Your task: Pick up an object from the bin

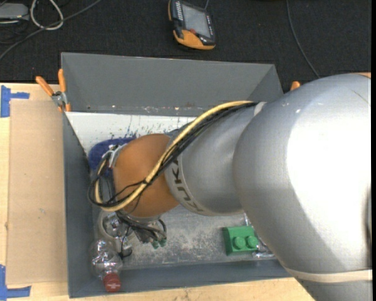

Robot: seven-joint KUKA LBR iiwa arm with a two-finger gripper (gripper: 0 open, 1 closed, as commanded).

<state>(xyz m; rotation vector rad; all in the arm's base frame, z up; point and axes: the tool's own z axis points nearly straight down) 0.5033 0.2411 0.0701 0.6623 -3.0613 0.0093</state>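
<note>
camera view: arm (pixel 288 187) reaches down into the bin's (pixel 169 83) left side; cannot tell whether fingers (pixel 122 229) are apart

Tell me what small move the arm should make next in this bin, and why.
Probably nudge slightly toward the bin's near wall. The jaws sit low in the near-left corner, under the orange wrist cover, right beside a crumpled clear bottle with a red cap but not centred over it. The green brick lies farther off to the right.
</note>
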